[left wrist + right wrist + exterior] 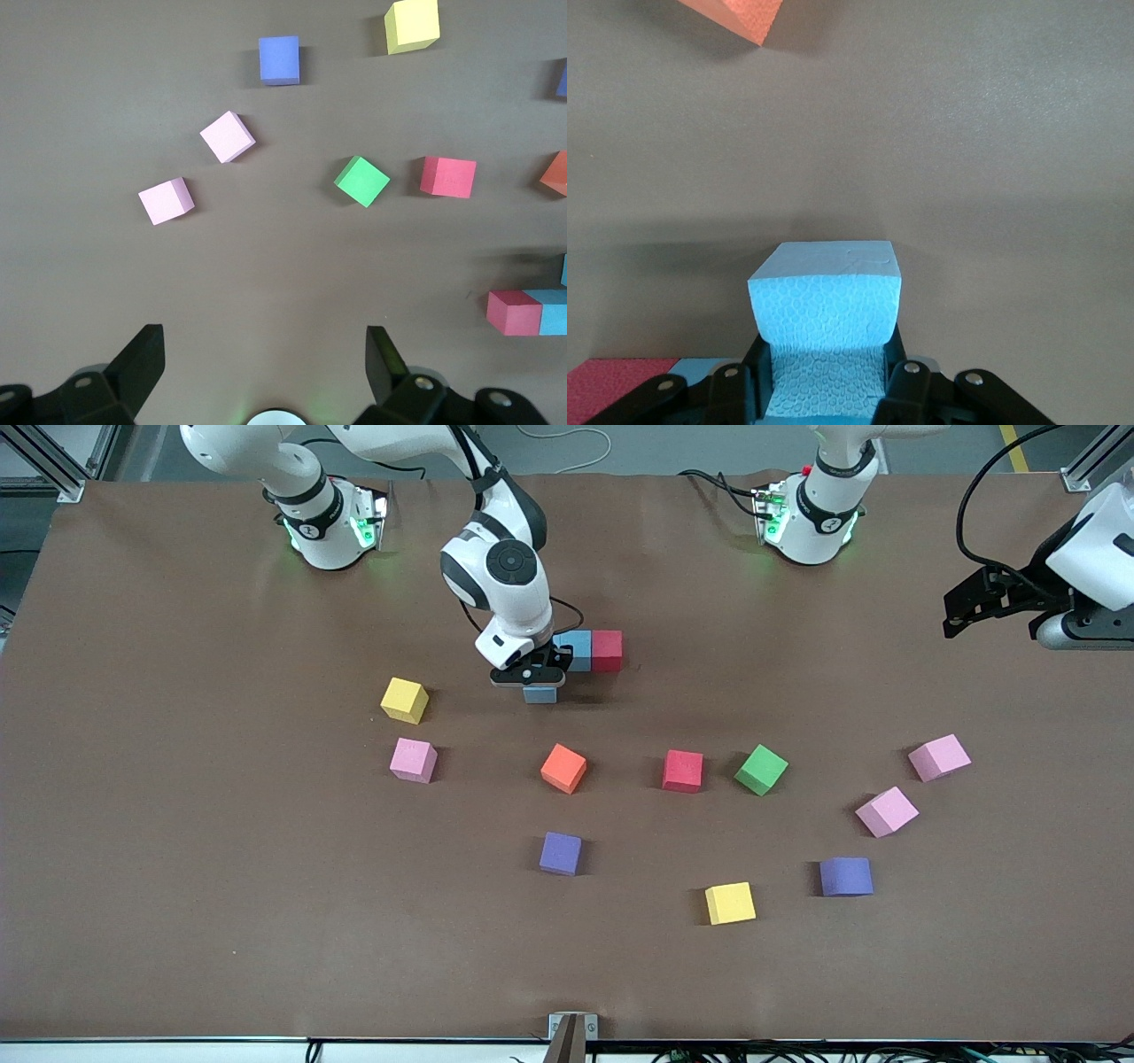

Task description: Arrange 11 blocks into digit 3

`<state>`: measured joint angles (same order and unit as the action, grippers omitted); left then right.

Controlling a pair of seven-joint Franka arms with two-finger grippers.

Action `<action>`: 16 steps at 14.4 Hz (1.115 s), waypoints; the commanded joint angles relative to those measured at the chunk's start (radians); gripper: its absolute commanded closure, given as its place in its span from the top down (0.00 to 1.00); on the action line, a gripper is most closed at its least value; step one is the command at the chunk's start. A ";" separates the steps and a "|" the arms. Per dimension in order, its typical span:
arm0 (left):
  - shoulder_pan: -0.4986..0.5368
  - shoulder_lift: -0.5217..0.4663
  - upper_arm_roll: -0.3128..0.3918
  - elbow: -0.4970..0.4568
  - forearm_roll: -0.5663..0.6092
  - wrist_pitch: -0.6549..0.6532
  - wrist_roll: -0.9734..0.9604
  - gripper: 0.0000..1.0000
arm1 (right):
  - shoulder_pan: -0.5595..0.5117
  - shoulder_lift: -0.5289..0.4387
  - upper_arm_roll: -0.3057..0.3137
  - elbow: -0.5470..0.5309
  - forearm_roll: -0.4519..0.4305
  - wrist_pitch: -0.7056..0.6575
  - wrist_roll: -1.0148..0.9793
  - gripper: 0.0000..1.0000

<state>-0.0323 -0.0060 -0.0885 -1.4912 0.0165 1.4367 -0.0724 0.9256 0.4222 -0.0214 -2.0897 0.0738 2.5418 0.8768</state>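
My right gripper is shut on a light blue block, low over the table beside a placed pair: a light blue block touching a red block. Loose blocks lie nearer the camera: yellow, pink, orange, red, green, two more pink, two purple and yellow. My left gripper waits open and empty in the air at the left arm's end of the table.
The brown table has bare room toward the right arm's end and along its front edge. The right arm's wrist hangs over the table by the placed pair. A small bracket sits at the middle of the front edge.
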 commanded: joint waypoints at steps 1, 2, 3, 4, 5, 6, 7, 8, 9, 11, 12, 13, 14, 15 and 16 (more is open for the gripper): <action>0.002 -0.025 0.000 -0.017 -0.004 -0.009 0.006 1.00 | 0.019 -0.037 -0.005 -0.041 -0.008 0.014 0.033 0.07; 0.000 -0.025 0.000 -0.018 -0.004 -0.009 0.006 1.00 | 0.021 -0.036 -0.006 -0.041 -0.008 0.015 0.031 0.07; 0.000 -0.025 0.000 -0.018 -0.004 -0.009 0.006 1.00 | 0.021 -0.034 -0.005 -0.041 -0.008 0.017 0.031 0.07; 0.000 -0.023 -0.002 -0.017 -0.004 -0.009 0.006 1.00 | 0.021 -0.034 -0.005 -0.041 -0.008 0.020 0.033 0.07; 0.000 -0.025 -0.008 -0.018 -0.004 -0.009 0.002 1.00 | 0.021 -0.034 -0.006 -0.041 -0.008 0.018 0.031 0.07; 0.002 -0.025 -0.013 -0.017 -0.004 -0.009 0.000 1.00 | 0.021 -0.033 -0.005 -0.041 -0.008 0.020 0.031 0.07; 0.002 -0.025 -0.013 -0.017 -0.004 -0.009 0.000 1.00 | 0.021 -0.031 -0.005 -0.040 -0.008 0.022 0.033 0.07; 0.003 -0.025 -0.013 -0.018 -0.004 -0.009 0.002 1.00 | 0.021 -0.029 -0.005 -0.040 -0.008 0.022 0.031 0.07; 0.003 -0.025 -0.013 -0.018 -0.004 -0.009 0.002 1.00 | 0.021 -0.029 -0.006 -0.040 -0.008 0.022 0.031 0.07; 0.008 -0.025 -0.013 -0.017 -0.003 -0.009 0.002 1.00 | 0.021 -0.029 -0.006 -0.040 -0.008 0.022 0.031 0.07; 0.009 -0.026 -0.013 -0.017 -0.004 -0.009 0.003 1.00 | 0.021 -0.028 -0.006 -0.038 -0.008 0.022 0.031 0.08; 0.009 -0.026 -0.013 -0.015 -0.004 -0.009 0.003 1.00 | 0.021 -0.029 -0.006 -0.035 -0.008 0.023 0.031 0.10; 0.009 -0.028 -0.011 -0.012 -0.003 -0.009 0.003 1.00 | 0.021 -0.028 -0.006 -0.033 -0.008 0.023 0.031 0.10; 0.009 -0.028 -0.011 -0.009 -0.003 -0.009 0.003 1.00 | 0.021 -0.029 -0.006 -0.033 -0.008 0.025 0.031 0.12; 0.009 -0.028 -0.011 -0.008 -0.003 -0.005 0.003 1.00 | 0.021 -0.029 -0.006 -0.033 -0.008 0.023 0.031 0.16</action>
<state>-0.0274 -0.0102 -0.0982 -1.4912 0.0165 1.4357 -0.0724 0.9351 0.4222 -0.0215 -2.0920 0.0738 2.5538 0.8867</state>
